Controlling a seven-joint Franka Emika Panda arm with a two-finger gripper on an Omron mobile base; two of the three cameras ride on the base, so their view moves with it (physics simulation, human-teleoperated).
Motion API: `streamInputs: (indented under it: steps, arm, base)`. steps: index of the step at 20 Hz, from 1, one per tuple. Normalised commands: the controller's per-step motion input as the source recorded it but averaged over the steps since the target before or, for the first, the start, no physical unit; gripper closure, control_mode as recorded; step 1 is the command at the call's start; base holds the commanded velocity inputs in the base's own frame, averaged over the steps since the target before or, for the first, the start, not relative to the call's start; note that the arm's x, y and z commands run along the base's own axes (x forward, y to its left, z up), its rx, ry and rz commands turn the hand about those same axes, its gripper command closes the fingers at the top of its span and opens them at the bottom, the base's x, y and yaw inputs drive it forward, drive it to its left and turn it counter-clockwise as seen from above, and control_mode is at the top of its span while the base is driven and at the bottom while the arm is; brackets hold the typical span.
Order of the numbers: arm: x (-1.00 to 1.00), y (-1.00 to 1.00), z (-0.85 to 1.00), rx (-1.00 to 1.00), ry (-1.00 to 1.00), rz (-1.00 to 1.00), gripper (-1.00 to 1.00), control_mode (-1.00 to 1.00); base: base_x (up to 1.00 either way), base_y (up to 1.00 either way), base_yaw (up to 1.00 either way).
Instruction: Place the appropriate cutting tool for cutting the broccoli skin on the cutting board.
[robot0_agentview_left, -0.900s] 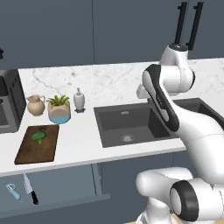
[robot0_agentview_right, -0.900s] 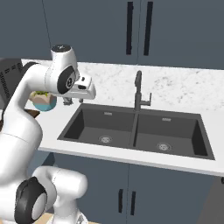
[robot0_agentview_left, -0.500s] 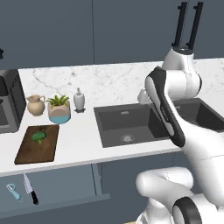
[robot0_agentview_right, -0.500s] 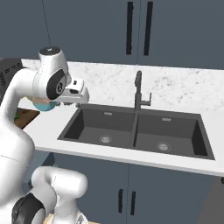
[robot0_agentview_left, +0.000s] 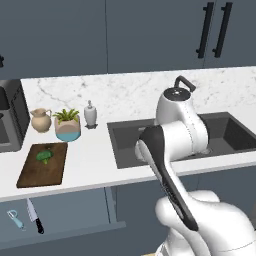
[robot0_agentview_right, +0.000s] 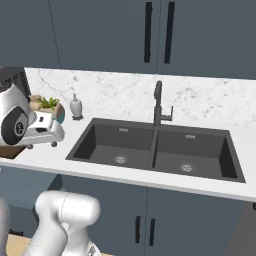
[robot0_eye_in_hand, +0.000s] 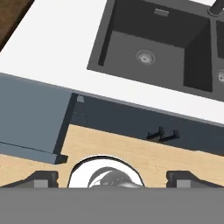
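Note:
The knife (robot0_agentview_left: 34, 216), silver blade and black handle, lies in an open drawer under the counter at the lower left, beside a light-blue peeler (robot0_agentview_left: 15, 218). Above it on the counter sits the dark brown cutting board (robot0_agentview_left: 31, 175) with the green broccoli (robot0_agentview_left: 45, 155) on its far end. A corner of the board (robot0_eye_in_hand: 11, 17) reaches into the hand view's top left. My gripper (robot0_agentview_right: 42, 145) hangs in front of the counter, before the sink's left basin, pointing down. It is open and empty, its fingertips (robot0_eye_in_hand: 41, 177) wide apart. The knife is well off to its left and lower.
A double black sink (robot0_agentview_right: 155, 150) with a faucet (robot0_agentview_right: 159, 102) fills the counter's middle. A potted plant (robot0_agentview_left: 67, 124), a jug (robot0_agentview_left: 41, 120) and a soap dispenser (robot0_agentview_left: 90, 114) stand behind the board. A dark appliance (robot0_agentview_left: 10, 120) sits at far left. The drawer front (robot0_eye_in_hand: 30, 118) juts out below the counter.
The arm has folded down and swung left, bringing the hand lower, in front of the counter. The board, broccoli and knife have not moved.

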Motion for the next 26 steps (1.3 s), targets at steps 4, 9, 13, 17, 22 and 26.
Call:
streamInputs:
  steps: [4, 9, 13, 17, 22, 26]
  arm:
    - [-0.55, 1.00, -0.39, -0.18, 0.01, 0.08, -1.00, -1.00]
    - [-0.28, 0.97, -0.03, -0.19, 0.00, 0.01, -1.00, -1.00]
    - [-0.14, 0.93, 0.00, -0.18, 0.00, -0.02, -1.00, -1.00]
    - [0.00, 0.99, 0.00, -0.15, 0.00, -0.11, -1.00, -1.00]
    - [0.10, 0.95, -0.08, -0.05, 0.09, -0.14, -1.00, -1.00]
    - [0.05, 0.84, -0.28, 0.00, 0.29, -0.12, -1.00, -1.00]
  base:
    - [0.00, 0.00, 0.00]
    - [0.00, 0.00, 0.00]
    - [0.00, 0.00, 0.00]
    - [0.00, 0.00, 0.00]
    - [0.00, 0.00, 0.00]
    - [0.00, 0.00, 0.00]
